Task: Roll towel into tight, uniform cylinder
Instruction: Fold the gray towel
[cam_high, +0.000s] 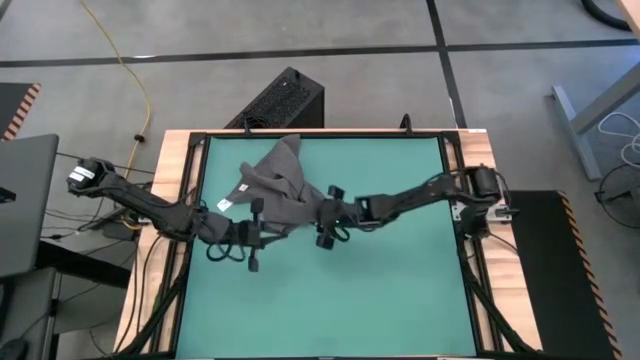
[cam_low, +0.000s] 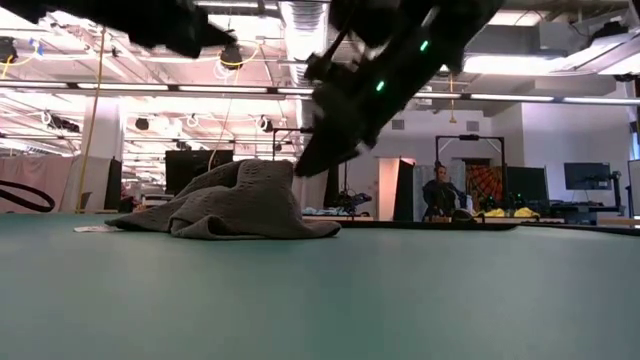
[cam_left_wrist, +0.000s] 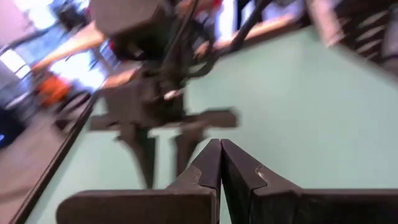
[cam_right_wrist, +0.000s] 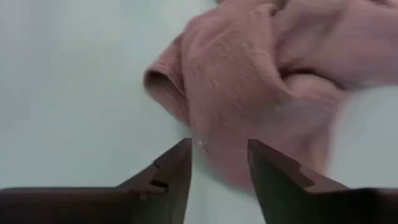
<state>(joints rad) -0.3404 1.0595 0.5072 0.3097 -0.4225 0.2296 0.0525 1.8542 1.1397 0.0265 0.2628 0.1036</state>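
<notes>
The dark grey towel (cam_high: 277, 184) lies crumpled in a heap on the green table, left of centre toward the far side; its small white tag (cam_high: 225, 205) lies at its left edge. In the low view the towel (cam_low: 230, 205) rests as a low mound. My right gripper (cam_high: 312, 212) is open at the towel's right near edge, its fingers (cam_right_wrist: 177, 165) standing just over the cloth (cam_right_wrist: 249, 81). My left gripper (cam_high: 262, 236) is shut and empty, just near of the towel, above bare table (cam_left_wrist: 311, 106).
The green table top (cam_high: 400, 290) shows bare on the near and right sides. A raised dark frame (cam_high: 320, 133) borders the table. A black box (cam_high: 280, 100) stands on the floor beyond the far edge. A person (cam_low: 437, 195) sits far back in the room.
</notes>
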